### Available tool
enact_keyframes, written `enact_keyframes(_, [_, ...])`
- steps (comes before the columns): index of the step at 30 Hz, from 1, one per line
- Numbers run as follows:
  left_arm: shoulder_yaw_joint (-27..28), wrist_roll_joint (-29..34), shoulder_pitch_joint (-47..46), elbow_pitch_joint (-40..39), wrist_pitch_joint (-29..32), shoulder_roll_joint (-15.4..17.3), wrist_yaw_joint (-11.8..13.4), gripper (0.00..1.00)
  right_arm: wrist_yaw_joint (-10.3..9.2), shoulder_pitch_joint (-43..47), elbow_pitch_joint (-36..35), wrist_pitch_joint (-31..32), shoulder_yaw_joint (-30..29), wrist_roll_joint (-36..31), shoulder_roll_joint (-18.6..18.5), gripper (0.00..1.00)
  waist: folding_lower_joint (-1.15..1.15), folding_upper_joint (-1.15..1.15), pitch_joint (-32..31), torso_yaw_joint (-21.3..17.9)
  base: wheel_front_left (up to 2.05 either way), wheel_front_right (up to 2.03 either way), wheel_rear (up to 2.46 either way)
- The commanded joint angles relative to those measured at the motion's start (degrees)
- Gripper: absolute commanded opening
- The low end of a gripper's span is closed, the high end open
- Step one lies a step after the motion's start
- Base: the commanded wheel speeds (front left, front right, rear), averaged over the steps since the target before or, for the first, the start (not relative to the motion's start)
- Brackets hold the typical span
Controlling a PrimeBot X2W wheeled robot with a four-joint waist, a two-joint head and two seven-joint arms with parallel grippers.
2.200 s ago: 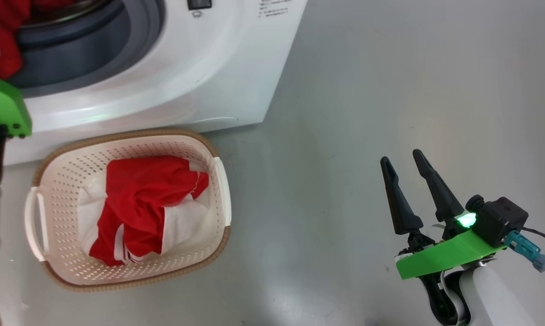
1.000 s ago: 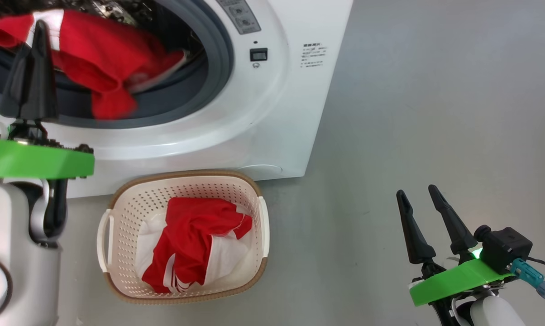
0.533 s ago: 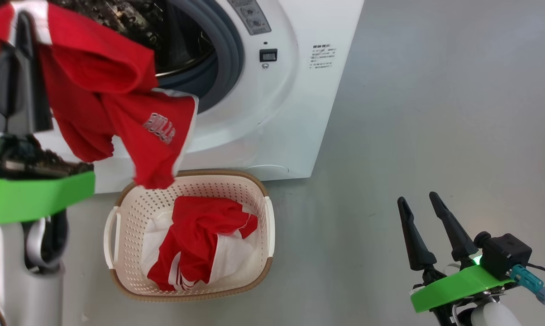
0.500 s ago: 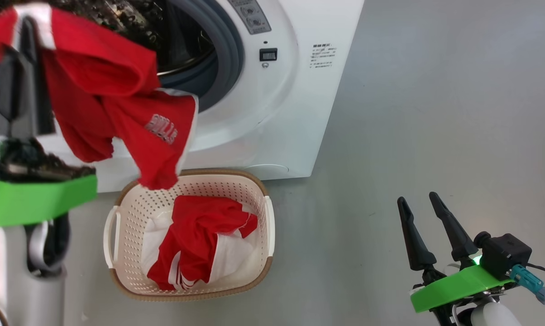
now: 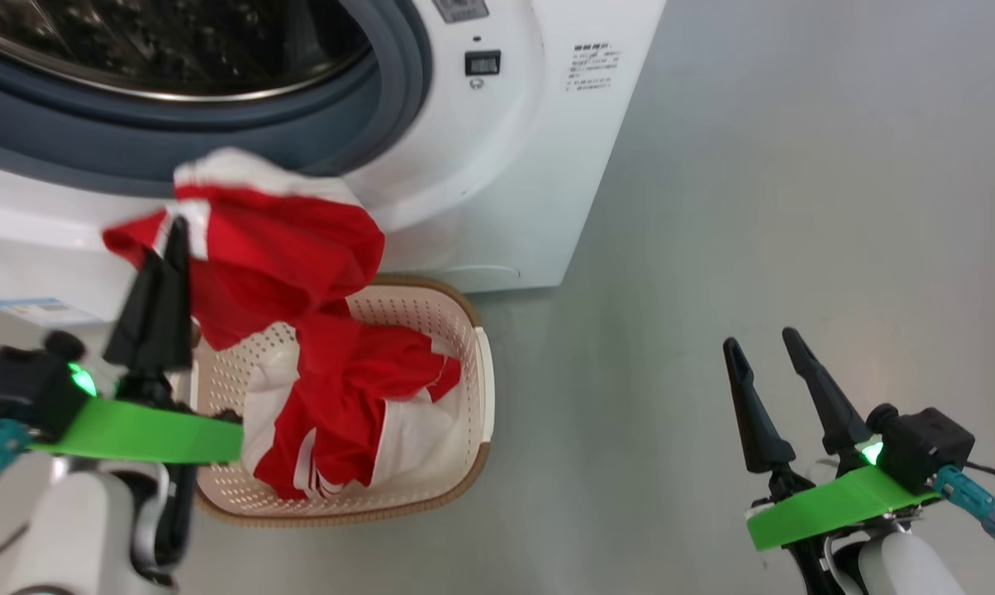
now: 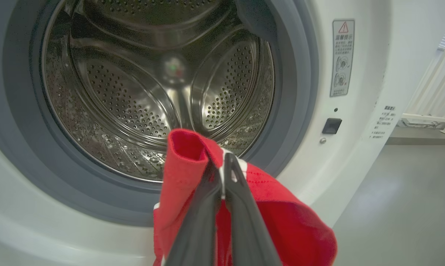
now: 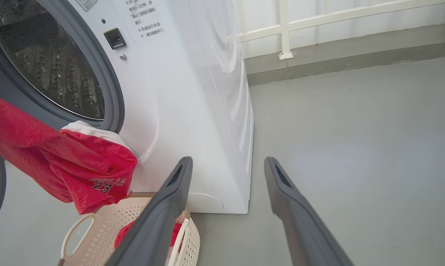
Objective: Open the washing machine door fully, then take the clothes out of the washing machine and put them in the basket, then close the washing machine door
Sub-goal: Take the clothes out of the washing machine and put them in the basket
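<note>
Head view, grey floor (image 5: pixel 712 207), left pincer (image 5: pixel 175 235) clamping red garment (image 5: pixel 291 240), right pincer (image 5: pixel 758 339) spread

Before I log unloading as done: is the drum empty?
Empty, where visible: drum shows bare steel; the garment hangs outside in the left claw.

We see the grey floor (image 5: pixel 795 207) carrying the white washing machine (image 5: pixel 547 165) and, just before its front, the perforated basket (image 5: pixel 482 384).
</note>
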Motion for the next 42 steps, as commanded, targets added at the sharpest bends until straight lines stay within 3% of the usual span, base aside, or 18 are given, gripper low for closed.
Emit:
enact_keyframes(1, [1.21, -0.1, 0.87, 0.79, -0.22, 1.07, -0.32, 0.0, 0.36, -1.37, -1.77, -0.37, 1.67, -0.54, 0.02, 1.0, 0.0, 0.0, 1.85, -0.26, 0.0, 0.0, 0.0])
enact_keyframes(14, [-3.91, -2.07, -2.29, 17.83, -0.22, 2.93, -0.32, 0.0, 0.36, -4.63, -2.56, -0.37, 2.94, -0.5, 0.02, 1.0, 0.0, 0.0, 8.46, -1.29, 0.0, 0.0, 0.0])
enact_keyframes(27, [-15.34, -6.82, -10.64, 34.41, -0.22, 5.25, -0.32, 0.0, 0.36, -7.68, -3.73, -0.37, 4.34, -0.46, 0.02, 1.0, 0.0, 0.0, 16.27, -2.66, 0.0, 0.0, 0.0])
enact_keyframes(34, [-22.79, -13.2, -15.31, 41.42, -0.22, 6.77, -0.32, 0.01, 0.36, -9.2, -4.17, -0.37, 5.49, -0.37, 0.02, 1.0, 0.0, 0.0, 19.0, -3.58, 0.0, 0.0, 0.0])
enact_keyframes(35, [-23.39, -13.86, -15.89, 42.08, -0.22, 7.02, -0.32, 0.12, 0.36, -9.33, -4.24, -0.37, 5.56, -0.36, 0.02, 1.0, 0.0, 0.0, 19.22, -3.64, 0.0, 0.0, 0.0])
enact_keyframes(37, [-24.56, -15.0, -16.76, 43.28, -0.22, 7.34, -0.32, 0.43, 0.36, -9.5, -4.26, -0.37, 5.65, -0.35, 0.02, 1.0, 0.0, 0.0, 19.44, -3.75, 0.0, 0.0, 0.0])
enact_keyframes(38, [-25.02, -15.57, -17.09, 43.7, -0.22, 7.48, -0.32, 0.5, 0.36, -9.54, -4.26, -0.37, 5.69, -0.35, 0.02, 1.0, 0.0, 0.0, 19.51, -3.8, 0.0, 0.0, 0.0])
enact_keyframes(40, [-25.94, -16.51, -17.59, 44.68, -0.22, 7.7, -0.32, 0.89, 0.36, -9.51, -4.26, -0.37, 5.74, -0.34, 0.02, 1.0, 0.0, 0.0, 19.51, -3.9, 0.0, 0.0, 0.0])
enact_keyframes(41, [-26.36, -16.91, -17.81, 44.99, -0.22, 7.78, -0.32, 1.0, 0.36, -9.5, -4.25, -0.37, 5.74, -0.33, 0.02, 1.0, 0.0, 0.0, 19.48, -3.92, 0.0, 0.0, 0.0])
enact_keyframes(42, [-26.7, -17.27, -17.97, 45.2, -0.22, 7.88, -0.32, 1.0, 0.36, -9.47, -4.25, -0.37, 5.72, -0.33, 0.02, 1.0, 0.0, 0.0, 19.43, -3.91, 0.0, 0.0, 0.0])
